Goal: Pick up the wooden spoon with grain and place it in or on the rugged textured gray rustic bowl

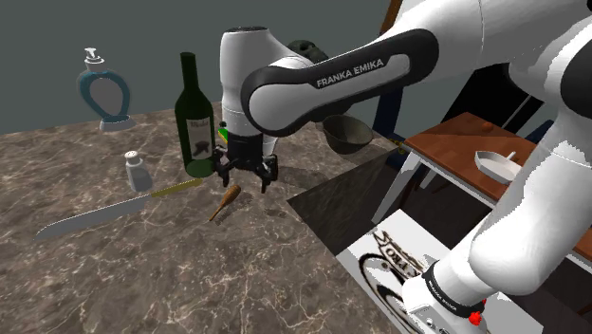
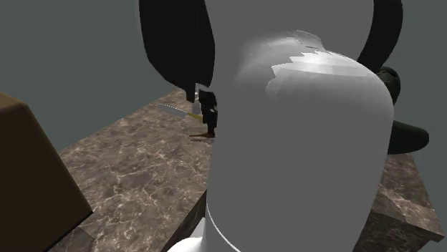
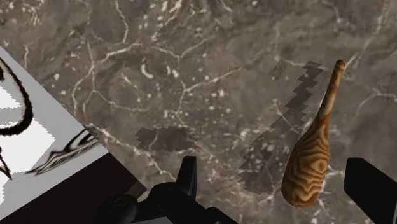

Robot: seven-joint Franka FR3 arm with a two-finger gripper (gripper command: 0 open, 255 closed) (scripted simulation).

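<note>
- The end effector [image 1: 245, 178] hangs just above the dark marbled surface [image 1: 142, 275] with its two black fingers [image 3: 187, 177] spread wide and nothing between them in their grip.
- The wooden spoon [image 1: 226, 201] lies flat on the surface just below the end effector, toward the shoulder view's lower edge.
- In the wrist view the spoon [image 3: 308, 159] shows a strong swirling grain. It lies in the gap between the fingers, nearer one finger than the other, and neither touches it.
- Its broad end is close to the fingers and its thin handle points away from them.
- The gray bowl [image 1: 346, 133] stands further along the surface, to the shoulder view's right of the end effector, partly behind the arm and well apart from the spoon.
- A green wine bottle [image 1: 196, 114], a small shaker [image 1: 137, 171] and a knife [image 1: 95, 216] stand or lie to the shoulder view's left of the spoon.
</note>
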